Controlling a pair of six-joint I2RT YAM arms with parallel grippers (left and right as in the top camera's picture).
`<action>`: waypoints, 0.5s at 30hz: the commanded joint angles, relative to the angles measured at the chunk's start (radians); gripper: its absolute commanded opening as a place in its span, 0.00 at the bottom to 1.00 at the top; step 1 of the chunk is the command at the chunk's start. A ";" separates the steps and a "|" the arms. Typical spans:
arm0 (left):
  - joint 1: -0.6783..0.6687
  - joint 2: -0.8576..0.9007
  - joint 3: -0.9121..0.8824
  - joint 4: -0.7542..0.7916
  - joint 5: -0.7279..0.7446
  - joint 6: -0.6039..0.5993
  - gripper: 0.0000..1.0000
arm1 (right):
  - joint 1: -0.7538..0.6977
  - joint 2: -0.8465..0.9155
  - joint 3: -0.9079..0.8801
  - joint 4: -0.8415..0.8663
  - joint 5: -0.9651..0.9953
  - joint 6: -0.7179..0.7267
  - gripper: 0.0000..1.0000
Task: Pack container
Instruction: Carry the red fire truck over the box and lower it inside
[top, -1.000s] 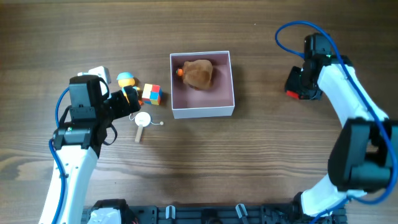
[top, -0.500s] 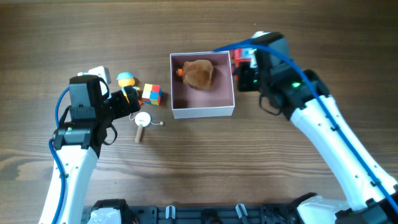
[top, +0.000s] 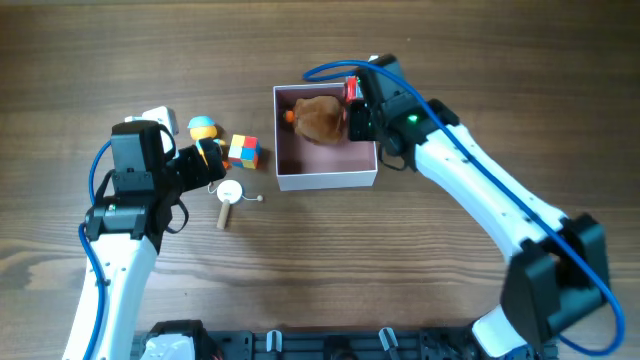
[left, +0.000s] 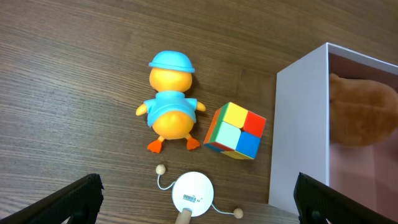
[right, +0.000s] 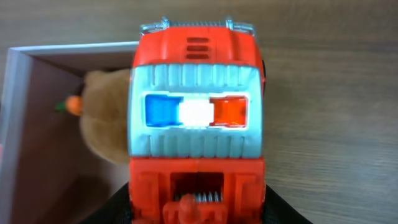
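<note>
The container (top: 326, 178) is a square white-walled box with a pink inside, and a brown plush toy (top: 318, 118) lies in its back half. My right gripper (top: 356, 105) is shut on a red toy truck (right: 196, 118) and holds it over the box's right rim. The box also shows in the right wrist view (right: 25, 112). My left gripper (left: 193, 218) is open above a white disc toy on a stick (left: 191, 195). A duck figure with a blue cap (left: 169, 106) and a colour cube (left: 235, 130) lie just left of the box wall (left: 298, 130).
A small white object (top: 160, 115) lies behind the left arm. The duck (top: 205, 131), the cube (top: 243, 151) and the disc toy (top: 229, 197) crowd the table left of the box.
My right arm has swung left from the table's right side, carrying the red truck to the box's right rim. The left arm has not moved.
</note>
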 joint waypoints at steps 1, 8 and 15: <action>0.006 0.005 0.019 0.000 -0.003 0.021 1.00 | 0.000 0.055 0.003 0.001 0.005 0.029 0.25; 0.006 0.006 0.019 0.000 -0.003 0.021 1.00 | 0.002 0.099 0.003 0.006 0.001 0.026 0.24; 0.006 0.005 0.019 0.000 -0.003 0.021 1.00 | 0.003 0.088 0.005 0.022 0.003 0.000 0.24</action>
